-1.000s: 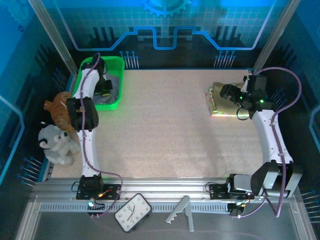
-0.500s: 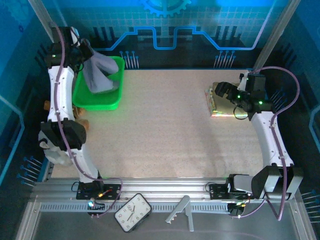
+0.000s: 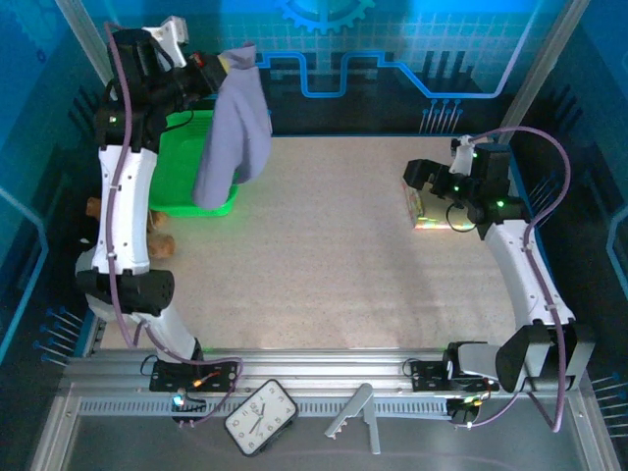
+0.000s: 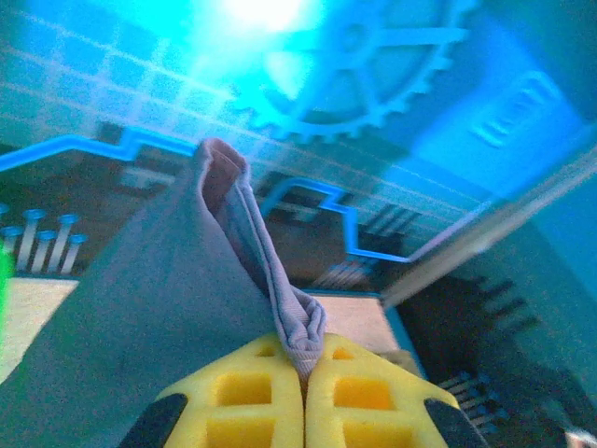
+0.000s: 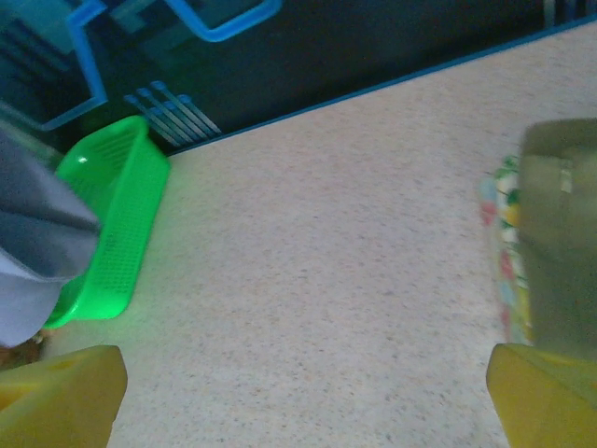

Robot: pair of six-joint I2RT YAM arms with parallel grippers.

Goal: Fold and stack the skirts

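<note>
- Left gripper [image 3: 209, 67] is hovering high over the far left corner; its yellow fingers [image 4: 252, 397] are pressing together, pinching a fold of the grey-lavender skirt [image 3: 235, 128]
- This skirt is hanging loose below the fingers, clear of the table [image 3: 324, 265]; its lower edge is overlapping the green basket [image 3: 175, 172] in the top view
- Right gripper [image 3: 422, 177] is hovering over the table; fingers [image 5: 61, 392] are standing spread wide, gripping nothing
- Olive-khaki skirt [image 5: 560, 233] is lying flat just ahead of one right finger; a patterned skirt [image 5: 501, 257] is showing beneath its edge
</note>
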